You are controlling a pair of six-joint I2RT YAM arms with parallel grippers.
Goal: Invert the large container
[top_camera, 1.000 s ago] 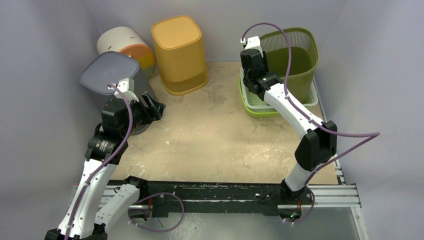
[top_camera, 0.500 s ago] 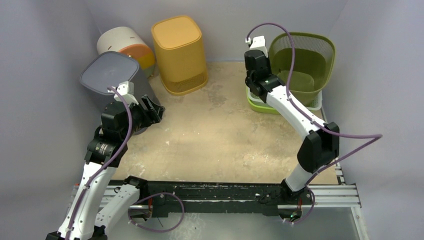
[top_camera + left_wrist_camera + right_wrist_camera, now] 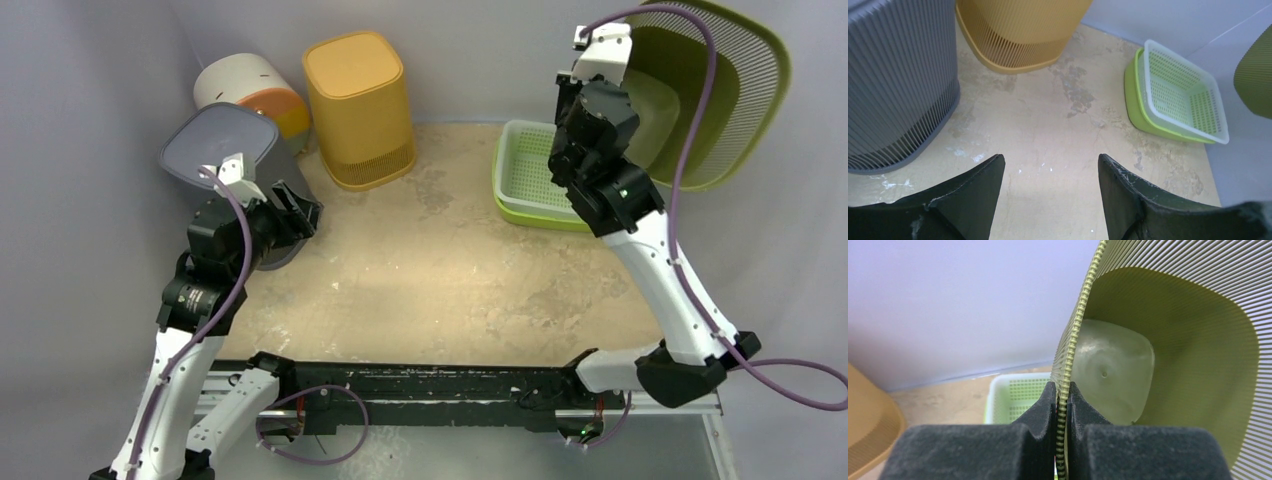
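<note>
The large olive-green slatted container is held high in the air at the back right, tipped on its side with its mouth facing the camera. My right gripper is shut on its rim. In the right wrist view the rim runs between my shut fingers and the pale bottom of the container shows inside. My left gripper is open and empty, high over the bare table, next to the grey bin. The olive container's edge shows at the far right of the left wrist view.
A shallow light-green tray with a white mesh insert lies on the table under the lifted container. An upside-down yellow slatted bin stands at the back centre, a white and orange bin lies at the back left. Grey walls enclose the table.
My right arm has lifted the olive container up off the green tray and tipped it onto its side. My left arm has barely moved.
</note>
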